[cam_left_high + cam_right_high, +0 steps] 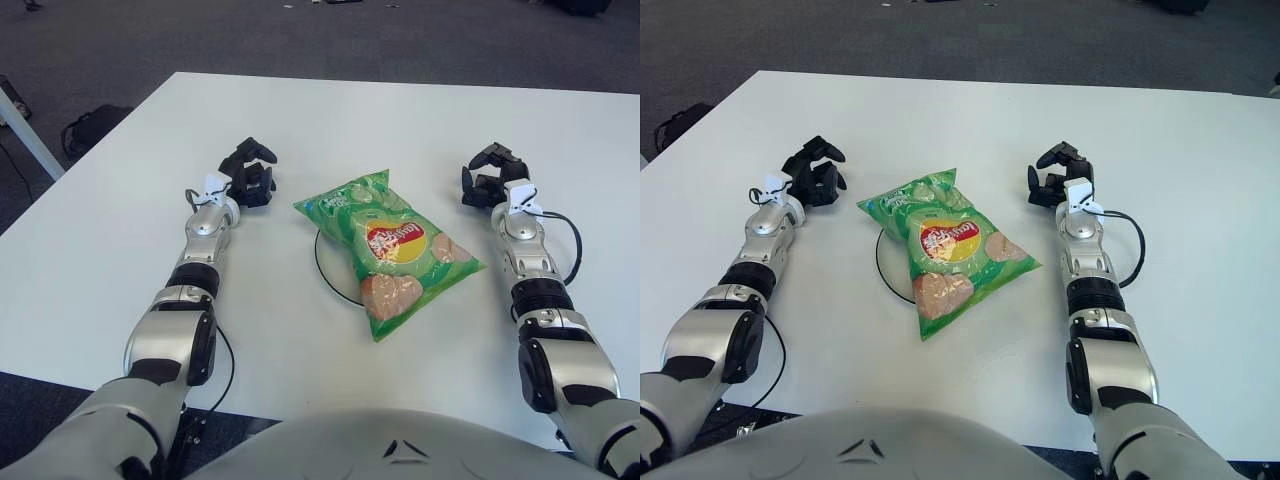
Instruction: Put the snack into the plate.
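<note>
A green bag of chips [392,247] lies flat on a white plate [330,268] with a dark rim, in the middle of the white table [320,130]. The bag covers most of the plate; only the plate's left rim shows. My left hand [250,172] is to the left of the bag, fingers relaxed and holding nothing. My right hand [489,176] is to the right of the bag, fingers loosely spread and holding nothing. Neither hand touches the bag.
A black cable [567,240] loops beside my right forearm. Dark carpet lies beyond the table's far edge, with a dark bag [92,125] on the floor at the left.
</note>
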